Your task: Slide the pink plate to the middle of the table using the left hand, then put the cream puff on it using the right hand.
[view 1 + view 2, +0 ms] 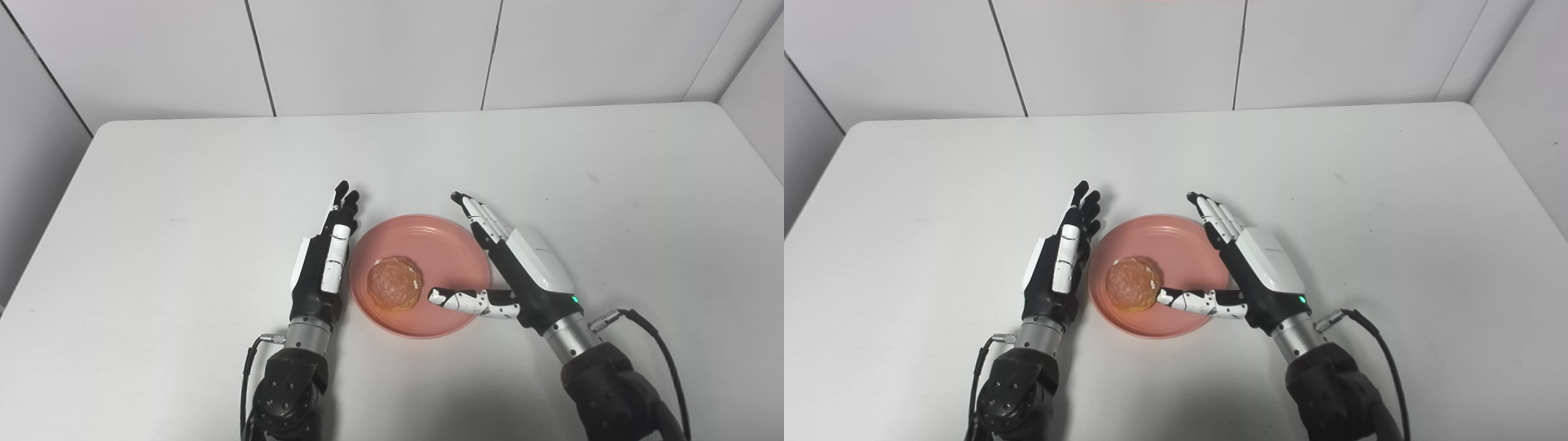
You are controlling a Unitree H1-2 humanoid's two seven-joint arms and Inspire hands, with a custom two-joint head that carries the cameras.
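The pink plate (422, 245) lies flat near the middle of the white table (184, 184), toward the near edge, between the two arms. The cream puff (394, 283) sits on the plate, in its near left part, close to the rim; it is round and domed, so no long axis can be told, and its crinkled brown top faces up, with a pale strip of filling showing at its right edge. The left robot hand (324, 263) stands on edge just left of the plate, fingers straight and held together, pointing away from the robot toward the far wall; it holds nothing, and whether its side touches the rim cannot be told. The right robot hand (520, 263) is spread and empty at the right side of the plate, its fingers (481, 214) stretched out over the far right rim and pointing away and a little left. Its thumb (465, 300) reaches sideways over the plate toward the cream puff, the tip just beside the puff; in the right eye view it seems to meet the pastry, in the left eye view a narrow gap shows.
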